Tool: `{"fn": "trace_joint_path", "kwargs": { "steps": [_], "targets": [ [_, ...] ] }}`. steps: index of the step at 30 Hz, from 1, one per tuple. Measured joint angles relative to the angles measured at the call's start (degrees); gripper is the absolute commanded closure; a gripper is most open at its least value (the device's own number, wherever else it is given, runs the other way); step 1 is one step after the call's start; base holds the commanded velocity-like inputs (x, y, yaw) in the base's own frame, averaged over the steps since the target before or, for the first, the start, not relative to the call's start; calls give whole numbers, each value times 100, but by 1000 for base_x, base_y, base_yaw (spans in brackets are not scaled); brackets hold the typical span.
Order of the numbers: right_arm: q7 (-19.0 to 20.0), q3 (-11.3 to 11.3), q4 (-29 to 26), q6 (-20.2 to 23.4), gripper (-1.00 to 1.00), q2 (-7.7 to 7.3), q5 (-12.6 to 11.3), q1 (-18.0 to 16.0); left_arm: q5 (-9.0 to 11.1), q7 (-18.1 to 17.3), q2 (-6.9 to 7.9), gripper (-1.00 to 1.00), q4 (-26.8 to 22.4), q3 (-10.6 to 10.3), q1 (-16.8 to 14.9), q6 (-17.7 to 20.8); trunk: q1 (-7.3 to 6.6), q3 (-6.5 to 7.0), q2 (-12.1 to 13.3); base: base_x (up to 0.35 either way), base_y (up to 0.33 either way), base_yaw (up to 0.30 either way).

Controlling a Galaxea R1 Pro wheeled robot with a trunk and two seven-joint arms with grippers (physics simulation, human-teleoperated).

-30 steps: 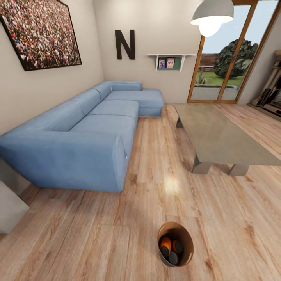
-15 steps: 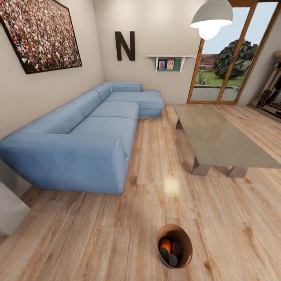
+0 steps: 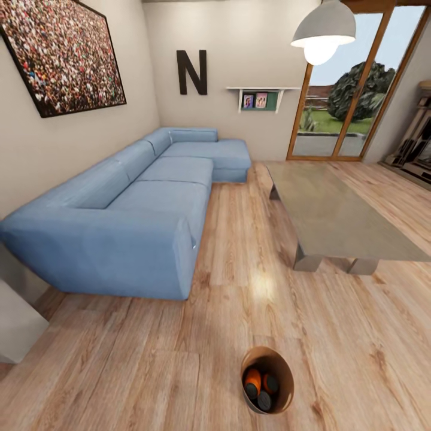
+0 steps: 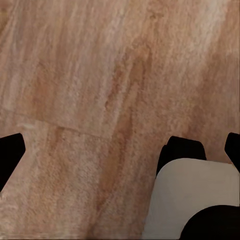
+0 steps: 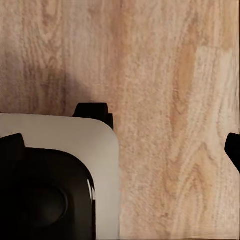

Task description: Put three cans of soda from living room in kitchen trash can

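On the wood floor [image 3: 149, 371], near the camera: one bin [image 3: 267, 388], tan-rimmed, brown inside, holding the soda cans [image 3: 261, 383], orange and dark, with grey tops. Beyond it, a long blue sofa [image 3: 131, 221] along the wall and a low grey coffee table [image 3: 335, 215]. Both wrist cameras point down at bare floorboards; black finger edges sit far apart at the frame sides, so jaws wide, holding nothing.

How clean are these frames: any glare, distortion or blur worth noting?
Head view: wide-angle stretch toward the edges; the lit pendant lamp throws a bright glare patch on the wood floor; the cans in the trash can look soft. Left wrist view: floor grain smeared. Right wrist view: grain sharper, with a soft shadow.
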Motion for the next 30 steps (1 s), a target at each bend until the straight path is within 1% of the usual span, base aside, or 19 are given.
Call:
{"fn": "trace_joint_path", "kwargs": {
  "steps": [1,2,3,6,7,12,13,14,15,17,23,26,30],
  "targets": [
    [0,2,0,0,-100,0,-6,0,-1,1,0,-100,0,-1,0,0,-22,18,40,0,0,0],
    [-1,3,0,-26,-100,-8,-187,29,1,13,16,-100,12,2,27,15,-44,36,80,0,0,0],
    [-1,6,0,-43,-100,-11,-262,57,1,18,21,-100,17,0,39,26,-66,54,120,0,0,0],
    [-1,8,-13,-91,-100,-24,-437,175,-8,21,16,-100,27,-7,75,88,-132,108,241,0,0,0],
    [-1,9,-17,-99,-100,-26,-463,201,-9,21,12,-100,29,-9,82,108,-154,126,281,0,0,0],
    [-2,7,-22,-117,-100,-32,-537,312,-13,28,-1,-100,32,-11,122,222,-264,216,481,0,0,0],
    [-2,8,-20,-119,-100,-32,-546,326,-13,31,-5,-100,34,-12,159,327,-286,233,521,0,0,0],
    [-2,7,-20,-119,-100,-32,-546,326,-13,31,-5,-100,33,-12,159,330,-307,252,562,0,0,0],
    [-2,9,-15,-121,-100,-33,-557,346,-14,36,-8,-100,34,-13,199,442,-329,269,602,0,0,0],
    [-2,6,-13,-123,-100,-36,-567,362,-14,40,-10,-100,34,-13,238,527,-373,305,682,0,0,0],
    [-2,6,-5,-125,-100,-42,-614,388,-22,45,-15,-100,35,-42,349,626,-505,413,922,0,0,0],
    [-2,8,0,-126,-100,-41,-640,443,-112,50,-18,-100,35,-148,413,650,-571,467,1043,0,0,0],
    [-2,10,3,-130,-100,-40,-660,547,-342,52,-20,-100,35,-249,545,663,-659,539,1203,0,0,0]
  ]
}}
